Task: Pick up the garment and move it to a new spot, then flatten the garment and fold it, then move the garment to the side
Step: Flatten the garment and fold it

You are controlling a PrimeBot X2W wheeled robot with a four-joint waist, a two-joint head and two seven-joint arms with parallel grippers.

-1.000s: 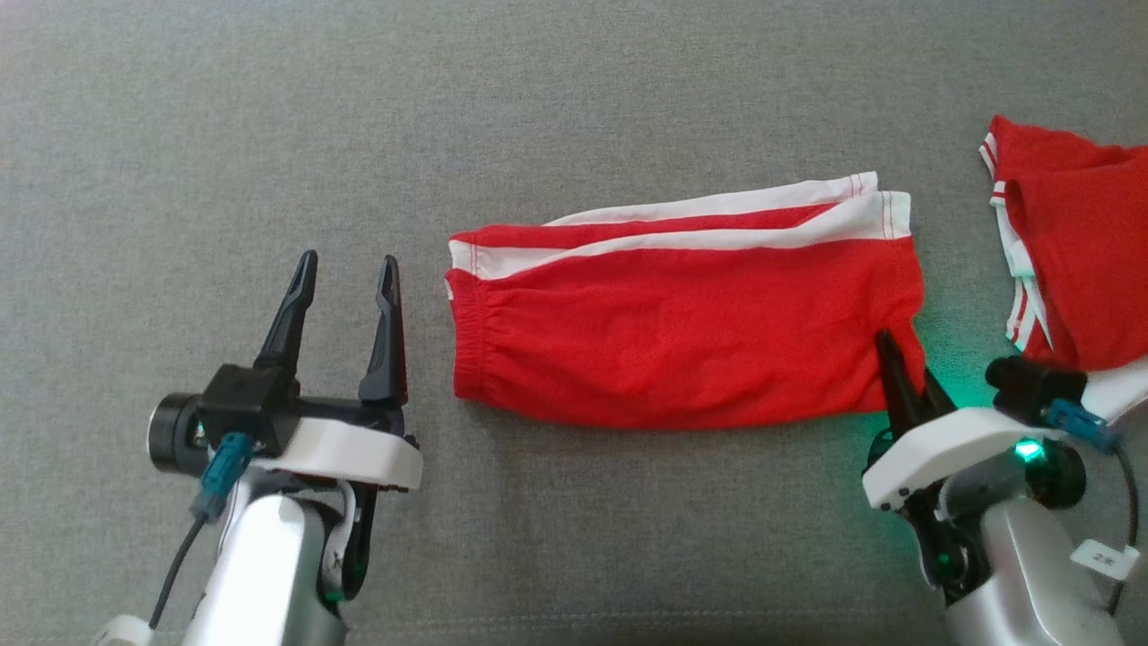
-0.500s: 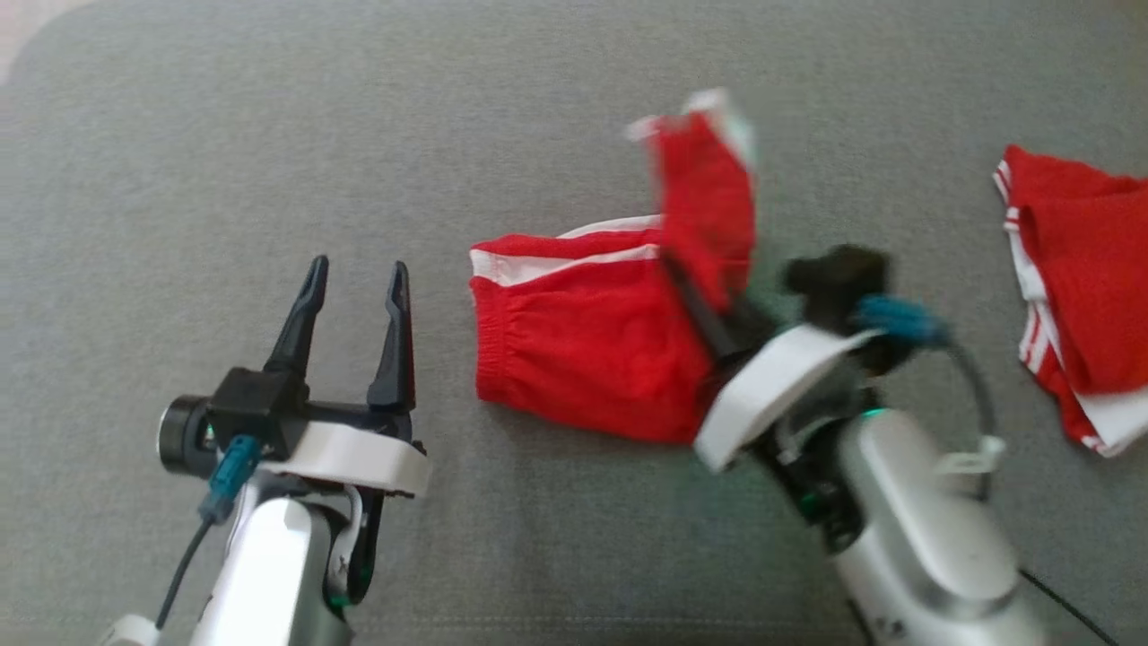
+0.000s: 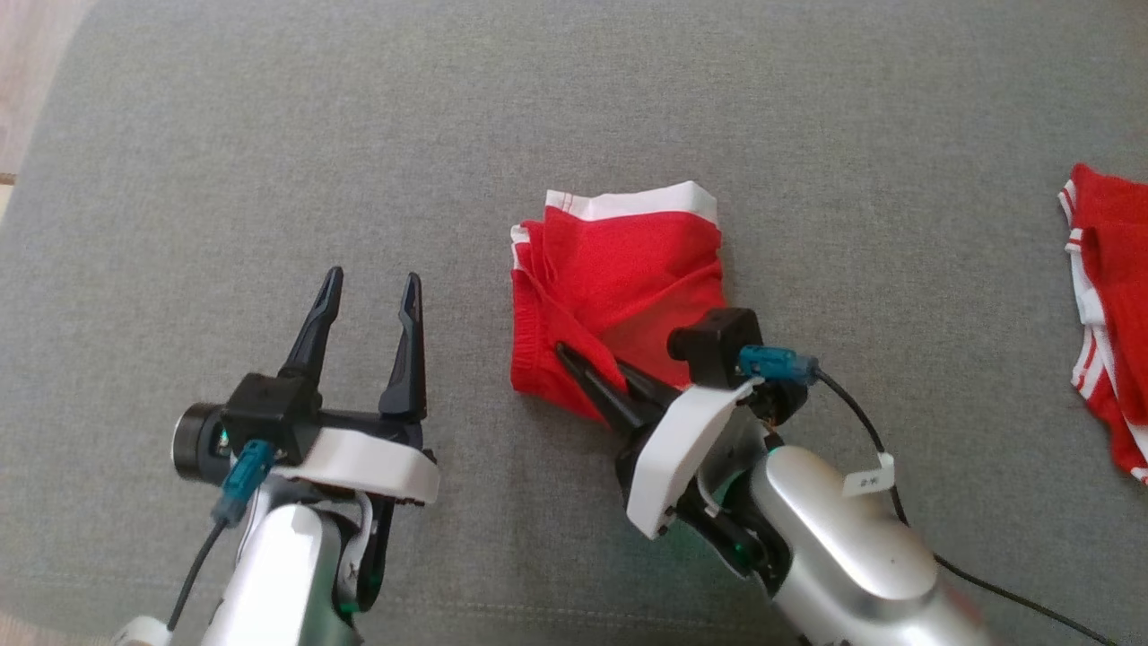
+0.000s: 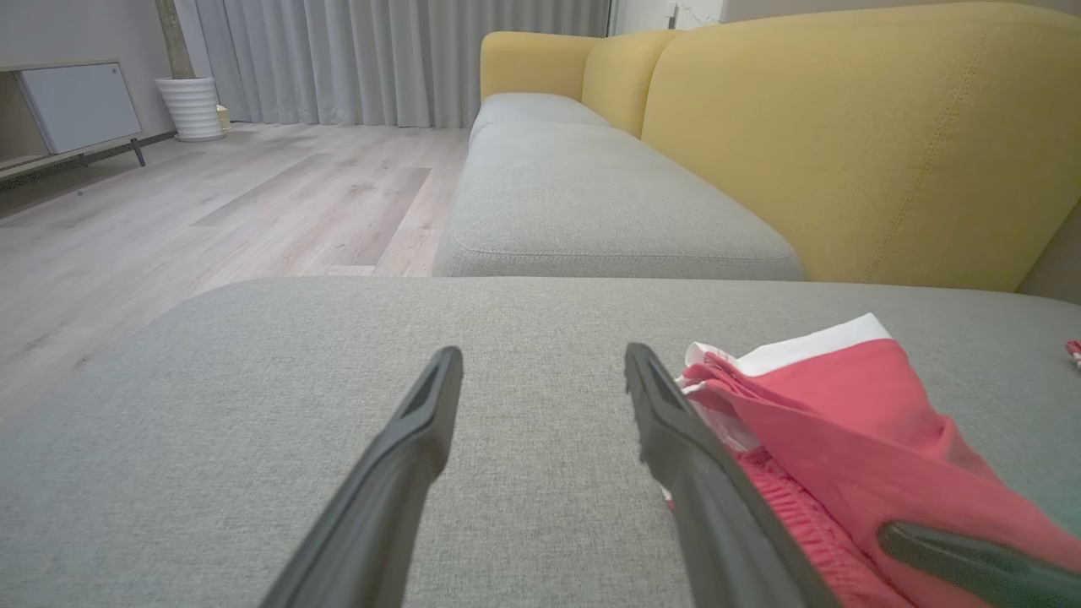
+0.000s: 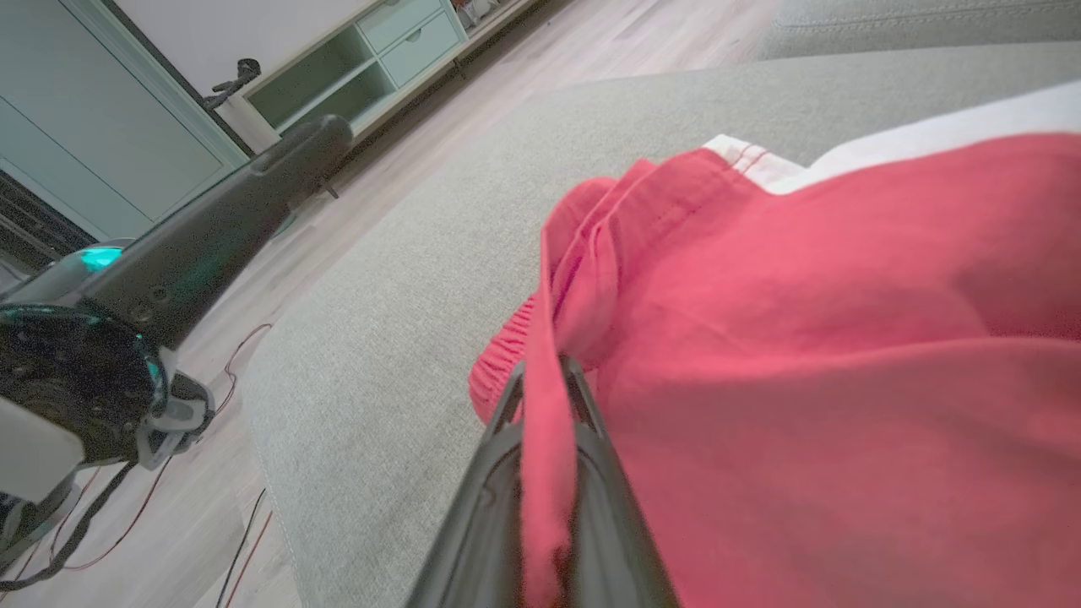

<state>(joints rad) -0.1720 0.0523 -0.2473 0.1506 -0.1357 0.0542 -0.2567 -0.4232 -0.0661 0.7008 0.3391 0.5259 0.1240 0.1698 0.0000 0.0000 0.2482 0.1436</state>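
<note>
The red shorts [image 3: 628, 278] lie doubled over in the middle of the grey sofa cushion [image 3: 269, 161], their white stripe [image 3: 641, 201] along the far edge. The right hand [image 3: 590, 355] is clenched on a fold at their near side (cloth nipped tight). The left hand [image 3: 373, 276] hangs released, spread wide, just beside them. Another red garment [image 3: 1108, 296] lies well apart to the right.

Garment [image 3: 628, 278] is solid red with a white edge band and white side stripe, seat cushion [image 3: 269, 135] plain heathered grey, second cloth [image 3: 1112, 296] red with white striped trim, sofa back [image 4: 844, 143] mustard yellow, floor [image 4: 211, 203] pale wood grain, curtains [image 4: 380, 59] light grey.
</note>
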